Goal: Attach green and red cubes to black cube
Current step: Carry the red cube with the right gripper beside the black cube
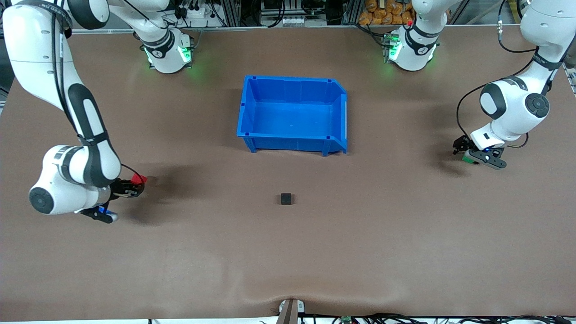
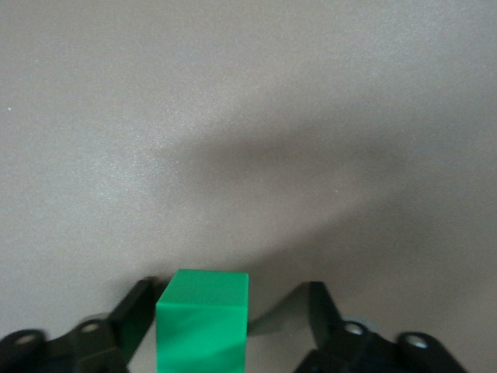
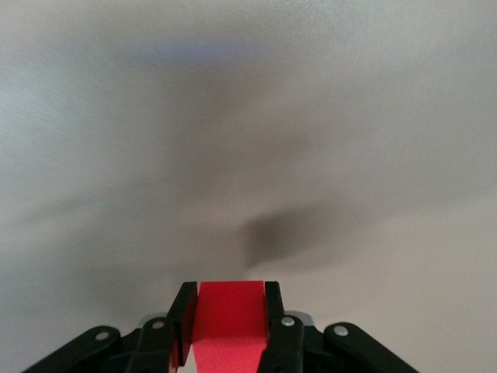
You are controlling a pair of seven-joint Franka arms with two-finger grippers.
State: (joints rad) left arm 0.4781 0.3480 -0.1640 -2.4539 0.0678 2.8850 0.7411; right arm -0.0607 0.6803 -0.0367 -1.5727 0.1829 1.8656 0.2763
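The red cube is clamped between both fingers of my right gripper, low over the table at the right arm's end. My left gripper is down at the left arm's end, open around the green cube. One finger lies against the green cube and the other stands off with a gap. The black cube sits alone on the table mid-way between the arms, nearer the front camera than the blue bin.
An empty blue bin stands at the table's middle, between the black cube and the arm bases. Brown table surface stretches around the black cube.
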